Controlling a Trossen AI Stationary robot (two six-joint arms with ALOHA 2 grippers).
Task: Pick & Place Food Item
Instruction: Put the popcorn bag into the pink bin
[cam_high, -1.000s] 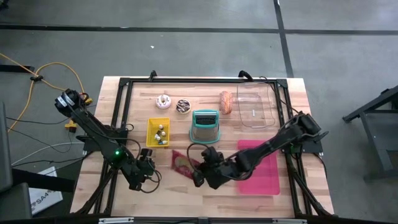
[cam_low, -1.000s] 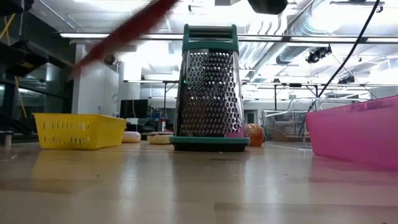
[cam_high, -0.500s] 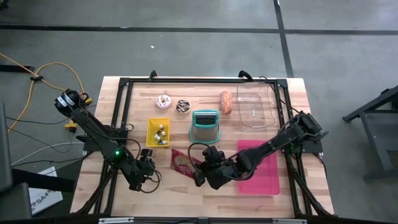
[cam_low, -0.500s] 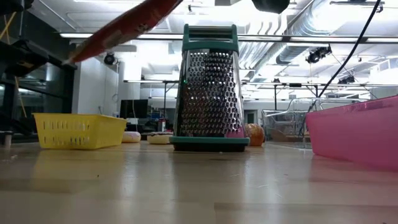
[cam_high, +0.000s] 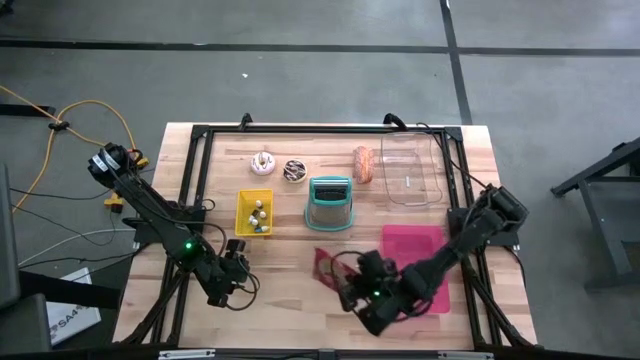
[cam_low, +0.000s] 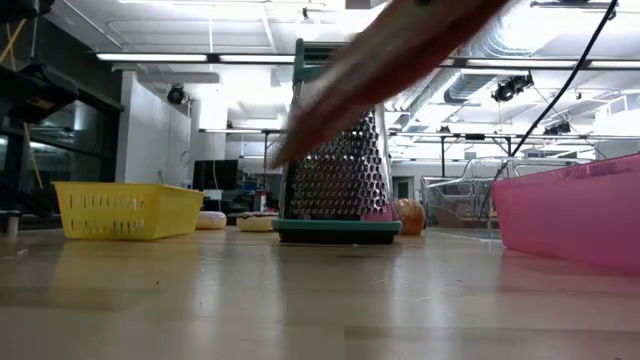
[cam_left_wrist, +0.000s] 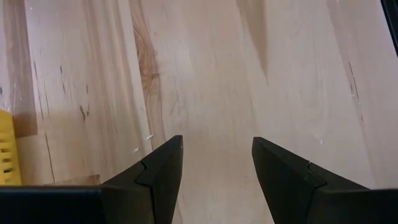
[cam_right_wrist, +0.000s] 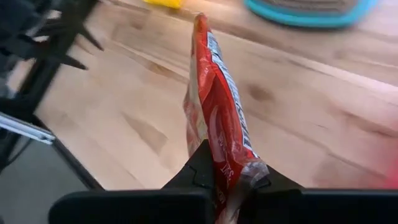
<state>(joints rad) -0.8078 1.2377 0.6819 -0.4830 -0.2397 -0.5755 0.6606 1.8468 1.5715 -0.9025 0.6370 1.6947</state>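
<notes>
Bare wood (cam_high: 280, 300) before grater (cam_high: 330, 203)

Two dark, jointed arms are shown, built of black links and rounded joint housings. A small green indicator light is seen on a housing of the left arm (cam_high: 186, 246), and another on the right arm (cam_high: 430, 270) near its wrist. Thin black cables are looped beside each wrist. The left gripper (cam_left_wrist: 216, 163) is formed of two matte black, wedge-shaped fingers with angular, faceted inner faces.
</notes>
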